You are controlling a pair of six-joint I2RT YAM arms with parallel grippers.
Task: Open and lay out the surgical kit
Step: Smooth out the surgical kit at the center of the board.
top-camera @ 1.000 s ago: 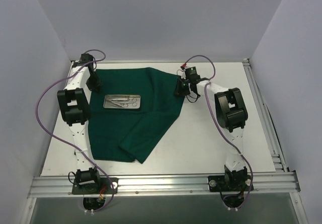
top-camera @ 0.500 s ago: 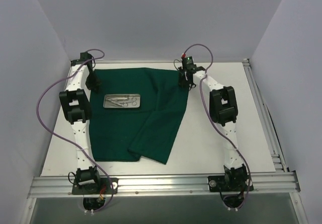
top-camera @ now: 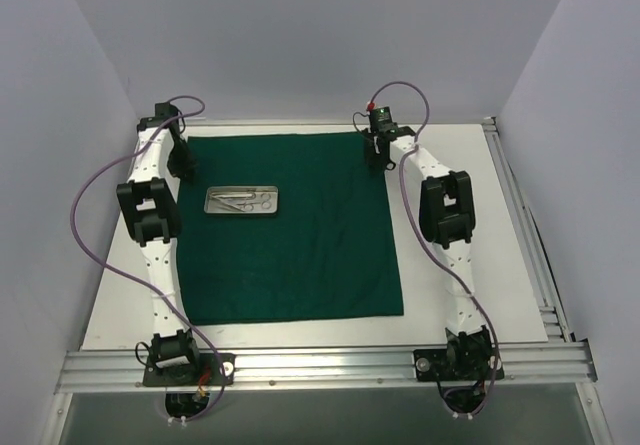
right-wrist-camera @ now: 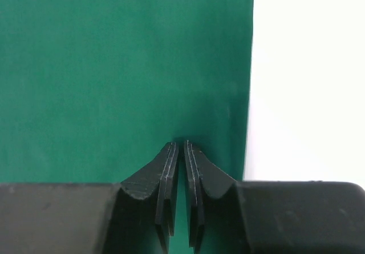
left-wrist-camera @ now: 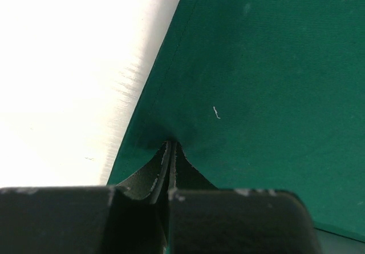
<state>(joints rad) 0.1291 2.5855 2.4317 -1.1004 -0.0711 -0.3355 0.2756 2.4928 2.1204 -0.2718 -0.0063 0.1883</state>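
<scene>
- Left gripper point(left-wrist-camera: 171, 148): jaws pressed together, pinching a small pucker of the dark green cloth point(left-wrist-camera: 268, 83) just inside its left edge
- Right gripper point(right-wrist-camera: 181, 148): jaws a thin slit apart, tips down on the cloth just inside its right edge; whether they grip it I cannot tell
- From above, the left gripper sits at the cloth's far left corner, the right gripper at its far right corner
- The cloth lies spread flat as a rectangle on the white table point(top-camera: 500, 265)
- A shiny metal tray point(top-camera: 214, 208) rests on the cloth's far left part, near the left gripper, holding slim steel instruments point(top-camera: 246, 200) too small to tell apart
</scene>
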